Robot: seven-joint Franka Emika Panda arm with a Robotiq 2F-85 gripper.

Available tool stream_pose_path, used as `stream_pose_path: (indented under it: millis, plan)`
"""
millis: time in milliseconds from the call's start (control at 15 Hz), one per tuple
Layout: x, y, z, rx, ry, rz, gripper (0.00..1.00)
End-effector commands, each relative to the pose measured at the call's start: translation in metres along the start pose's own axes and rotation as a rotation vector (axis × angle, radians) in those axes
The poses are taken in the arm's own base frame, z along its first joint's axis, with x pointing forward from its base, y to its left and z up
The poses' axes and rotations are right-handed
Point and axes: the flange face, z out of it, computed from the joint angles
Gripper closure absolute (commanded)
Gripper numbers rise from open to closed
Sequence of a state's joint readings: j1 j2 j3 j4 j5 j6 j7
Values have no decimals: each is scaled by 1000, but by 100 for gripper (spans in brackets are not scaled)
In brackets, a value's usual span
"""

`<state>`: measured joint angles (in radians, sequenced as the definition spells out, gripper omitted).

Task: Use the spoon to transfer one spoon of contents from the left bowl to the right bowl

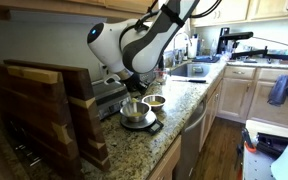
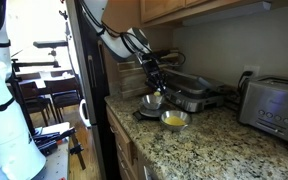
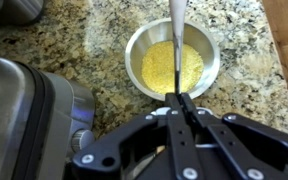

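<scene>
My gripper (image 3: 180, 97) is shut on the spoon (image 3: 174, 25), whose pale shaft runs forward from the jaws across the view of the right bowl (image 3: 206, 40). That small bowl holds yellow contents and stands on the granite counter. In both exterior views the gripper (image 1: 141, 91) (image 2: 154, 88) hangs right over the left bowl (image 1: 136, 114) (image 2: 151, 102), a steel one on a dark base. The right bowl (image 1: 156, 101) (image 2: 174, 120) stands just beside it. In the wrist view the left bowl is almost wholly hidden under the gripper. The spoon carries some yellow contents.
A grey grill press (image 2: 189, 95) (image 3: 24, 110) stands close behind the bowls. A toaster (image 2: 274, 105) is further along the wall. Wooden boards (image 1: 44, 110) stand at one end of the counter, a sink (image 1: 189, 68) at the other. The counter edge (image 2: 134, 130) is near the bowls.
</scene>
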<state>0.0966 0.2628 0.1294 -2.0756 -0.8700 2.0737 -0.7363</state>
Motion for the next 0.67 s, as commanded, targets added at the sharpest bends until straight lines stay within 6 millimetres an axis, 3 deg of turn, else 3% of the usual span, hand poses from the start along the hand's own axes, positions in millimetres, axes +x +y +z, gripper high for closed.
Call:
stream_pose_path:
  millis: [0,600]
  plan:
    - [0,-27,-15,-125,-8,55,97]
    - [3,-65,-24,-316,-52,191,97]
